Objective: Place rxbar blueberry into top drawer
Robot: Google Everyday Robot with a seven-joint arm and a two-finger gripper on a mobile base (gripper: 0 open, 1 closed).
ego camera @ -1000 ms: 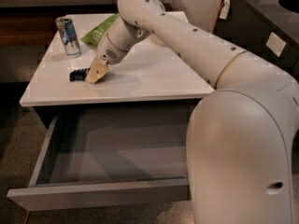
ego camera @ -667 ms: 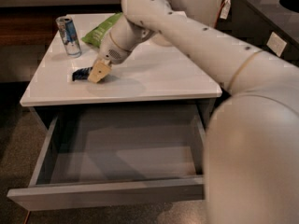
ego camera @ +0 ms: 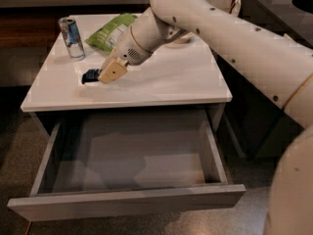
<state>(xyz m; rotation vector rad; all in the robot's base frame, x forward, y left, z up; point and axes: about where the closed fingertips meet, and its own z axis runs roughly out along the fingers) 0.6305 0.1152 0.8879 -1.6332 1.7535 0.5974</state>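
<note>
The rxbar blueberry (ego camera: 89, 76), a small dark blue bar, is held in my gripper above the white tabletop (ego camera: 171, 77) near its left front. My gripper (ego camera: 110, 71) holds the bar's right end and covers part of it, so only the left end shows. Below the tabletop the top drawer (ego camera: 146, 151) is pulled wide open, grey inside and with nothing in it.
A silver-blue can (ego camera: 71, 37) stands at the table's back left. A green chip bag (ego camera: 110, 31) lies behind the gripper. My arm reaches in from the upper right. A dark cabinet (ego camera: 274, 13) stands to the right of the table.
The gripper has lifted the bar by its right end off the tabletop. The view has not shifted, and the drawer has not visibly moved.
</note>
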